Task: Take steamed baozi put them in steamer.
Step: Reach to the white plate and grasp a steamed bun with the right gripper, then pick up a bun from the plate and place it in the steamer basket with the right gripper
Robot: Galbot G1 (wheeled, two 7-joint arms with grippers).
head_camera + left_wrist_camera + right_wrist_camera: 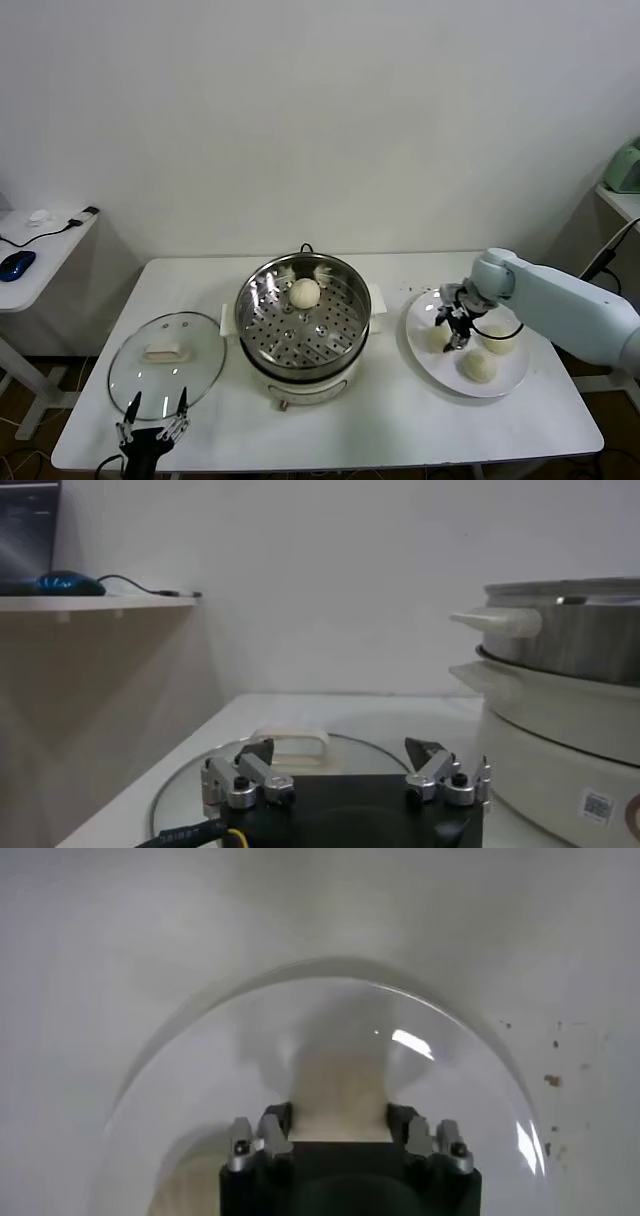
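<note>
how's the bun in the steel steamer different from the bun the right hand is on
The cream-white round bun in the shiny steel steamer sits free on the perforated tray. The cream-white bun on the flat white plate sits between the right hand fingers. Both look smooth and domed.

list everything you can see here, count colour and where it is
steamed baozi: four, cream-white; one on the tray inside the steamer, three on the plate, one of those between the right claw's fingers
steamer: one, shiny steel on a white base, middle of the table
plate: one, white, right of the steamer
glass lid: one, clear with a cream handle, flat on the table left of the steamer
table: one, white
side desk: one, white, far left, with a blue mouse
left claw: black and silver, open, at the table's front edge by the lid
right claw: black, closing around a baozi on the plate
</note>
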